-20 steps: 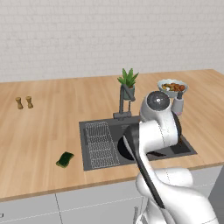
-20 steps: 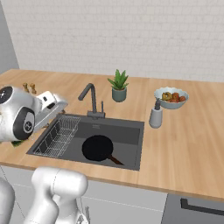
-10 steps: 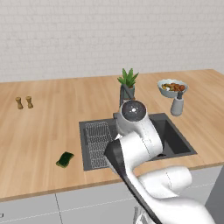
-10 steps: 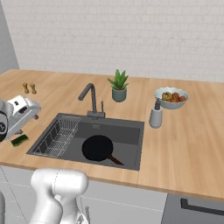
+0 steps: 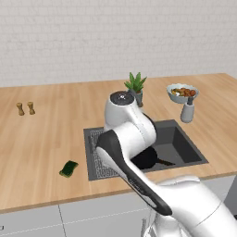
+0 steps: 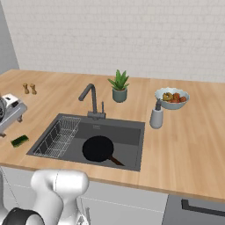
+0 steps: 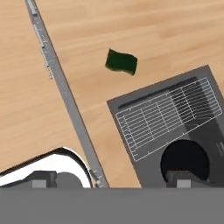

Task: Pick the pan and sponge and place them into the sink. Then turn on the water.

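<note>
The small green rectangular sponge [image 7: 121, 61] lies at twelve o'clock from the gripper [image 7: 109, 183], well apart. Its long axis runs three-to-nine. Jaw state: open.

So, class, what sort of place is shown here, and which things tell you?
A kitchen, rendered in simulation: a recessed sink with a faucet in a wooden counter, and a bowl of food.

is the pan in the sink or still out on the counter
In. The pan lies flat on the sink floor beside the wire drainer; the sponge is on the counter.
</note>
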Motion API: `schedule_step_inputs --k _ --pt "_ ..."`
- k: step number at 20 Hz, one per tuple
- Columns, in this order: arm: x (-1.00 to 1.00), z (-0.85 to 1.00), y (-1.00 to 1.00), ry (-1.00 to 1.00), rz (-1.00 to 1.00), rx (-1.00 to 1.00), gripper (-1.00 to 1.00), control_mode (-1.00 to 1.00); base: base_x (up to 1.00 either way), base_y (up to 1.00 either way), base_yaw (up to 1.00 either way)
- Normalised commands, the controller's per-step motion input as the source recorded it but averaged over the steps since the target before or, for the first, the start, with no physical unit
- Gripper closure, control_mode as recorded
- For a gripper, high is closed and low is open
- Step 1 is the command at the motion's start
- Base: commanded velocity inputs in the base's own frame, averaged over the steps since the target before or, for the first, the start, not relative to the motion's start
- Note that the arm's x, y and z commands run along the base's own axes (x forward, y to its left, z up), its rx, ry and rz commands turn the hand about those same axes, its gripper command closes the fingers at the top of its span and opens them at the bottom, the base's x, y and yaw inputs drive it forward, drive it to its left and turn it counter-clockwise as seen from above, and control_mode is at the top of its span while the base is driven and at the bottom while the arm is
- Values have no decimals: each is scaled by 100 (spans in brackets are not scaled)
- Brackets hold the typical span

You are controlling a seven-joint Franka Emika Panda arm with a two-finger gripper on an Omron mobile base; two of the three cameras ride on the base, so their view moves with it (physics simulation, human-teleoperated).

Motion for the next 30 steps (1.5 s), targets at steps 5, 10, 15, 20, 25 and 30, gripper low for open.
schedule_step_inputs --k 5,10,15,20,25,30 --pt "2 -48 21 20 48 -7 -100 -100 0 0 0" --pt "15 -50 2 2 49 -4 -100 -100 0 0 0" --pt "47 -27 3 0 50 0 -100 -100 0 0 0" --pt "41 -25 36 0 50 -3 -100 -100 0 0 0" --pt "2 -22 49 0 28 -10 -100 -100 0 0 0" --pt "9 -26 30 -1 13 -6 -100 -100 0 0 0"
